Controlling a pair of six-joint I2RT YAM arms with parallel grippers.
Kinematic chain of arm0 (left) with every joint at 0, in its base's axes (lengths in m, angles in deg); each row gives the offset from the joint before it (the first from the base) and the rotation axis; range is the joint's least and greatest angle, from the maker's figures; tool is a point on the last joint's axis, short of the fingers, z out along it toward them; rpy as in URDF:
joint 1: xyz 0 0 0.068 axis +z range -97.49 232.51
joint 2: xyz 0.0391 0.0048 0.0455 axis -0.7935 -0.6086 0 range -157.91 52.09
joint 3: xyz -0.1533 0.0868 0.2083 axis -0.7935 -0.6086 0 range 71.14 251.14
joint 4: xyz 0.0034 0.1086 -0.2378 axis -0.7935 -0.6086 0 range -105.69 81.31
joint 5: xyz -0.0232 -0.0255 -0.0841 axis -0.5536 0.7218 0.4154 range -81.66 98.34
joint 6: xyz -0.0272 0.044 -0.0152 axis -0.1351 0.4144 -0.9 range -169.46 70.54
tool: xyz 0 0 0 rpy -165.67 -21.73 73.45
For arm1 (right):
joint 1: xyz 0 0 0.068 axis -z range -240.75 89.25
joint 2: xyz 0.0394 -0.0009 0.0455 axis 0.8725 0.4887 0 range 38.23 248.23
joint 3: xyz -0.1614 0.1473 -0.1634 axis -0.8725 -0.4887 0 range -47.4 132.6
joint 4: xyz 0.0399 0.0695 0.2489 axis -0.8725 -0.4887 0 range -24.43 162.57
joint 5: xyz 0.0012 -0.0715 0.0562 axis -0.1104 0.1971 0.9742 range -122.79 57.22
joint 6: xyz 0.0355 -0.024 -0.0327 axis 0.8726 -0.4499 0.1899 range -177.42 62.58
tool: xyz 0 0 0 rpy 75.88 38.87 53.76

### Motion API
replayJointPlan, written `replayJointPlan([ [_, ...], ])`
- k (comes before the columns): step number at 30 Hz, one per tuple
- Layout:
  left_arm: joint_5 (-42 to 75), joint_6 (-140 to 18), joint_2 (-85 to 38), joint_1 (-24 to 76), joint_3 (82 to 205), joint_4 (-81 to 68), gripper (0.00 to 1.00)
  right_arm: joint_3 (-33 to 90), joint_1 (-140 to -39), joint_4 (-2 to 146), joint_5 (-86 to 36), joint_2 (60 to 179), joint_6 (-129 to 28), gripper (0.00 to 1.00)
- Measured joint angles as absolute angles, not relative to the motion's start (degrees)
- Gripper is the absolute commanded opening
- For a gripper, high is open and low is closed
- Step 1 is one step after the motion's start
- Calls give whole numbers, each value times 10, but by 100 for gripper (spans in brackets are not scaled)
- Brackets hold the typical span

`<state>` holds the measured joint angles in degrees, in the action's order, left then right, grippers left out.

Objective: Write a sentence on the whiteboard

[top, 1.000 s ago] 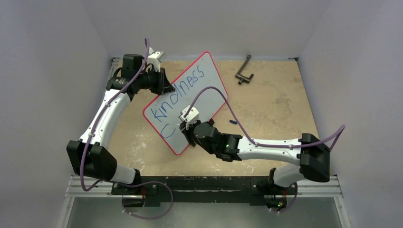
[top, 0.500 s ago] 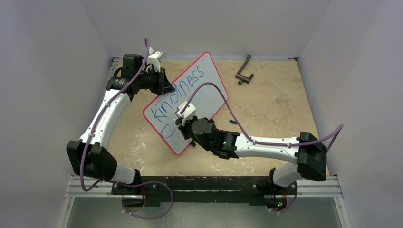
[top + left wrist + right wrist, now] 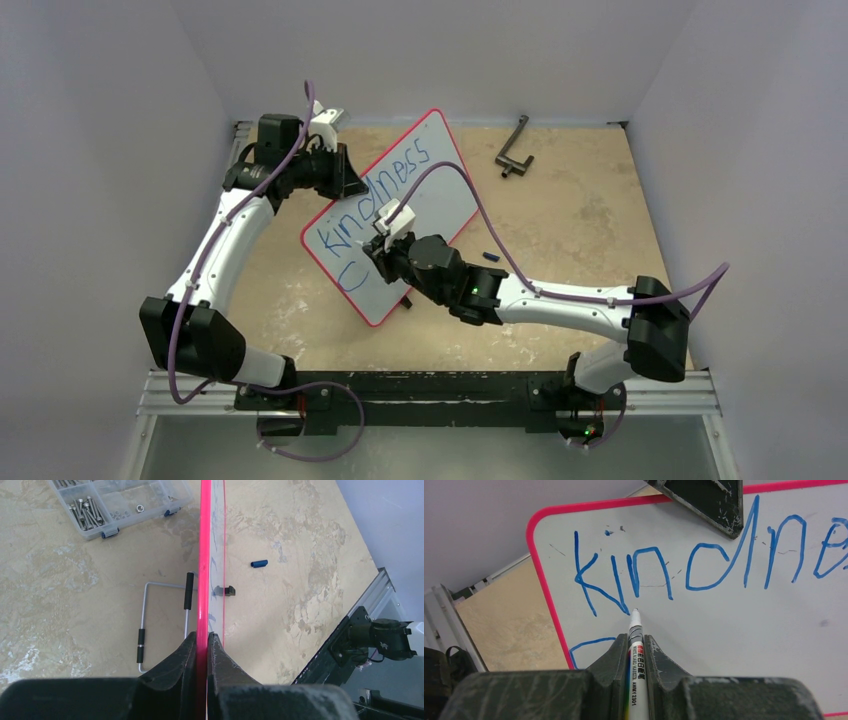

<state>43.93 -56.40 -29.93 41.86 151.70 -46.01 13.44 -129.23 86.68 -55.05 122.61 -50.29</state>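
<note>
Marker (image 3: 636,630) moved: over the last second the right gripper (image 3: 636,641) slid up-left across the whiteboard (image 3: 425,205), off the lone "C" of line two; tip now just under the "k" of the sentence (image 3: 694,565), contact we can't tell; right jaws clenched on marker; left gripper (image 3: 202,639) jaws clamp the whiteboard rim, whiteboard at mid-left of table (image 3: 580,200); we judge a tall "h" stroke starts next; only "kindness" and "C" written.

My left gripper (image 3: 202,637) pinches the whiteboard (image 3: 204,555) edge-on by its red rim. At eleven o'clock I see a clear screw box (image 3: 115,500), at one o'clock a blue cap (image 3: 259,563), and at nine a wire bracket (image 3: 143,610).
</note>
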Motion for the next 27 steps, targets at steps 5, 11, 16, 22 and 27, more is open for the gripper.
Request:
replayJointPlan([
  [5,439,-564,-296,419,1515,-460,0,135,-1293,888,-538,1234,-497,0],
  [11,437,-563,-295,419,1514,-460,0,135,-1293,889,-539,1258,-495,0],
  [16,436,-563,-295,419,1513,-460,0,135,-1293,893,-544,1260,-493,0],
  [22,435,-563,-295,419,1513,-460,0,120,-1293,910,-548,1259,-481,0],
  [27,434,-560,-295,419,1513,-460,0,89,-1294,916,-548,1253,-471,0],
])
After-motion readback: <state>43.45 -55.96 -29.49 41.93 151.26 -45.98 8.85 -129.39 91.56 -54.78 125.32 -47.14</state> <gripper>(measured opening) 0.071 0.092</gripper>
